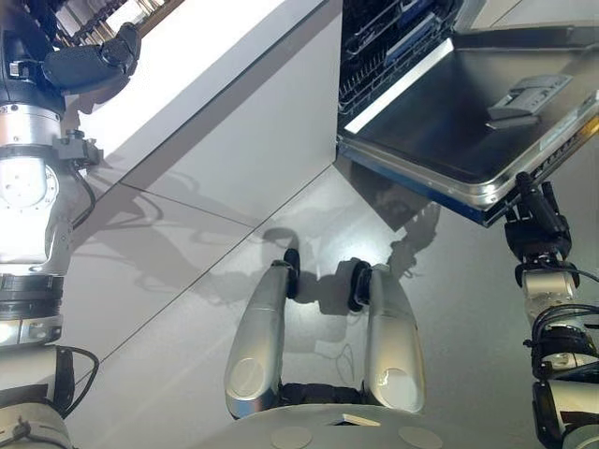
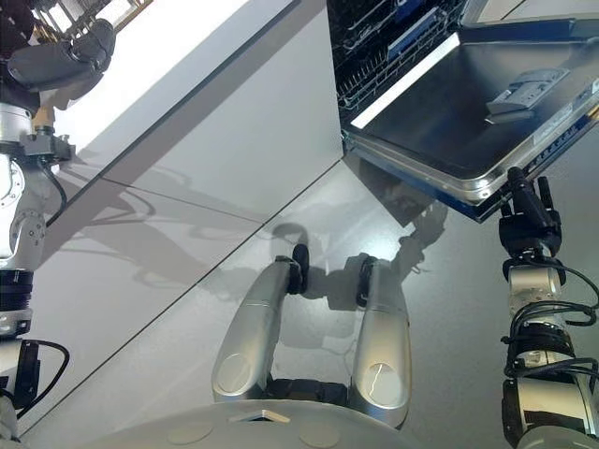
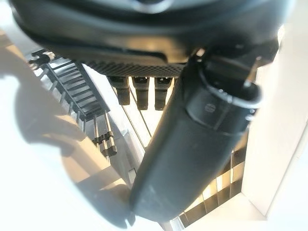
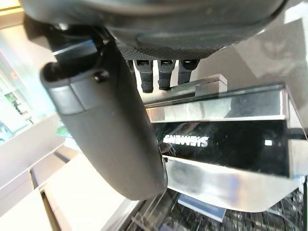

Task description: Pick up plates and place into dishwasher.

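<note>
pale tiled floor (image 1: pixel 187 309) below dishwasher door (image 1: pixel 468 112)

Brushed glossy metal dishwasher door (image 1: pixel 468 112), wire metal rack (image 1: pixel 374 47), smooth matt grey floor (image 1: pixel 234 159)

open dishwasher door (image 1: pixel 468 112) right, counter (image 1: pixel 206 47) left

A pale tiled floor (image 1: pixel 187 281) runs beneath a white cabinet front (image 1: pixel 234 131). Above it, a white desk (image 1: pixel 187 56) catches bright light. A dark wire rack (image 3: pixel 72 91) stands beyond the desk.
</note>
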Robot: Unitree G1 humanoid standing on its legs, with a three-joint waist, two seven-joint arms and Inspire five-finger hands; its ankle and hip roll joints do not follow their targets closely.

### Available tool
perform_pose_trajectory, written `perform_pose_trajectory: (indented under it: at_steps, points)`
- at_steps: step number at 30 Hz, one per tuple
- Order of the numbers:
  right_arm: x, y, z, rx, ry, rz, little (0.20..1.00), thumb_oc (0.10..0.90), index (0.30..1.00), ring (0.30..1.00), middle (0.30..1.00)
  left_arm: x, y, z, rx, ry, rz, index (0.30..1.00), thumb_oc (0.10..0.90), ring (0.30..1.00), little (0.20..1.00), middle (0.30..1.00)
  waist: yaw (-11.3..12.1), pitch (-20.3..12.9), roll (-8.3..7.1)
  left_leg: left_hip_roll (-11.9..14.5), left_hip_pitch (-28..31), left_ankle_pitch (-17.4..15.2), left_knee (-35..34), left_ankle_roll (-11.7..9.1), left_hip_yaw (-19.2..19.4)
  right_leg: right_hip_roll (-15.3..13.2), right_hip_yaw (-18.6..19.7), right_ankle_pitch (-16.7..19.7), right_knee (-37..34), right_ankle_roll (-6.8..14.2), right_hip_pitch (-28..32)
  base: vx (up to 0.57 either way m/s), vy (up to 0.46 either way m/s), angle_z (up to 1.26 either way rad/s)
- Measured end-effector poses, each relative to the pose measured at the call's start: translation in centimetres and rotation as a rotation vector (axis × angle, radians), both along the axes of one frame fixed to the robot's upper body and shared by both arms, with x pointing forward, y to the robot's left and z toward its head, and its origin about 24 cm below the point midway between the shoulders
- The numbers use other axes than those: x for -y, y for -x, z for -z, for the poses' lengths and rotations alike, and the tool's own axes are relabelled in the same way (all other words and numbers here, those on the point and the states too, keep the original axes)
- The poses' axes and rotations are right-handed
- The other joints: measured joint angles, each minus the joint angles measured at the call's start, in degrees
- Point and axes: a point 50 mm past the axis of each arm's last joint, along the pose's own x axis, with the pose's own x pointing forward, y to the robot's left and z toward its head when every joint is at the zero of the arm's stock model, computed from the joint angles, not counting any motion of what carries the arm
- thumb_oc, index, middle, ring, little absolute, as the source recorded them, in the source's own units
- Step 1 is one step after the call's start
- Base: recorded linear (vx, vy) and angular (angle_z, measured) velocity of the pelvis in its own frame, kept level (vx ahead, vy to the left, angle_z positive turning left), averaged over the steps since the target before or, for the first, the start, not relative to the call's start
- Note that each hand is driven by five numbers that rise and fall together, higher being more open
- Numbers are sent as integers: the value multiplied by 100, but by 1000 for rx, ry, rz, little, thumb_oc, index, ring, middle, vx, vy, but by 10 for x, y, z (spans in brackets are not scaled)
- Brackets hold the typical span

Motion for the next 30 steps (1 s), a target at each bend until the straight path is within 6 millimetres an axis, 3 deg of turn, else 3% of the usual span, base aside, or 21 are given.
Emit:
perform_pose_trajectory:
  at_steps: [6, 13, 15, 18, 20, 22, 25, 30]
  points:
    - [-22, -12, -17, 95, 33, -116, 900, 800, 900, 900, 900, -9, -3, 11, -55, 28, -33, 900, 800, 900, 900, 900, 6, 9, -10, 4, 283, 145, -404, -63, -181, 1, -224, 67, -376, 105, 254, 61, 39, -16]
    - [-70, -34, -63, 303, 149, -348, 900, 800, 900, 900, 900, -5, -7, 17, -78, 40, -16, 900, 800, 900, 900, 900, 43, 19, -20, -6, 519, 165, -700, -41, -250, -33, -431, 259, -760, 224, 542, 55, 35, 1]
    - [-93, -46, -79, 345, 207, -478, 900, 800, 900, 900, 900, -1, -8, 19, -83, 34, 5, 900, 800, 900, 900, 900, 82, 18, -18, -26, 557, 0, -275, 128, -29, -199, -656, 418, -648, 117, 691, 47, 33, 7]
    - [-134, -55, -100, 428, 290, -707, 900, 800, 900, 900, 900, 6, -10, 13, -61, 22, 34, 900, 800, 900, 900, 900, 167, 20, -20, -55, 549, -7, -420, 138, -87, 15, -404, 423, -734, 122, 710, 44, 4, 20]
    - [-167, -61, -108, 447, 336, -865, 900, 800, 900, 900, 900, 17, -13, 8, -47, 11, 78, 900, 800, 900, 900, 900, 200, 22, -24, -105, 539, 25, -429, 132, -106, -74, -535, 365, -718, 1, 791, 29, -30, 63]
    - [-186, -63, -111, 461, 340, -927, 900, 800, 900, 900, 900, 29, -16, 0, -23, -15, 125, 900, 800, 900, 900, 900, 360, 25, -28, -111, 512, 31, -420, 181, -111, -65, -569, 332, -713, -87, 875, 31, -15, 53]
    - [-165, -66, -100, 391, 314, -805, 900, 800, 900, 900, 900, 28, -16, -10, 10, -17, 120, 900, 800, 900, 900, 900, 374, 28, -34, -176, 427, 86, -424, 263, -133, -8, -388, 276, -708, 6, 893, 20, -11, 50]
    - [-161, -68, -98, 372, 299, -732, 900, 800, 900, 900, 900, 19, -15, -17, 10, -39, 85, 900, 800, 900, 900, 900, 429, 81, -121, -204, 454, 96, -449, 283, -134, -2, -322, 260, -738, 44, 940, -3, -1, 8]
